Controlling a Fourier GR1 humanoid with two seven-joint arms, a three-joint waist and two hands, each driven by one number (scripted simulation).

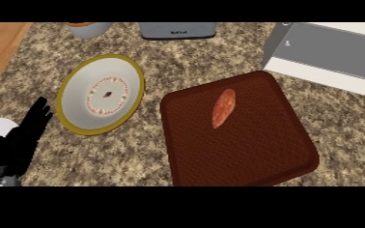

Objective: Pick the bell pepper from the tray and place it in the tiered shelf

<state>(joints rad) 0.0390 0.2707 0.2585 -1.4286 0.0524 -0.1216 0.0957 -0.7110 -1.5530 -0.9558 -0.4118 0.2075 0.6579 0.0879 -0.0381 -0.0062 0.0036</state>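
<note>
Speckled stone desk, seen from steeply above. Item one: brown tray with a fine woven texture and rounded corners, lying right of centre and turned slightly on the desk. Item two: the task's thing, an elongated orange-red vegetable, more slender than a usual bell pepper, lying flat on the upper middle part of the tray, its long axis tilted a little from upright in the view, with bare tray on all sides of it. Item three: round plate with a yellow rim, pale centre and a ring of reddish pattern, resting on the desk just left of the tray, apart from it. Item four: grey and white tiered shelf at the upper right corner, near the tray's far corner, only partly in view. Item five: grey appliance at the top edge, centre. Item six: grey bowl-like container with something orange inside, at the top left. Item seven: left hand, black, at the lower left edge beside the plate, fingers straight and apart, pointing up, holding nothing, resting. Right hand: shows nowhere in the view. Strip of wooden surface at the far left edge
</note>
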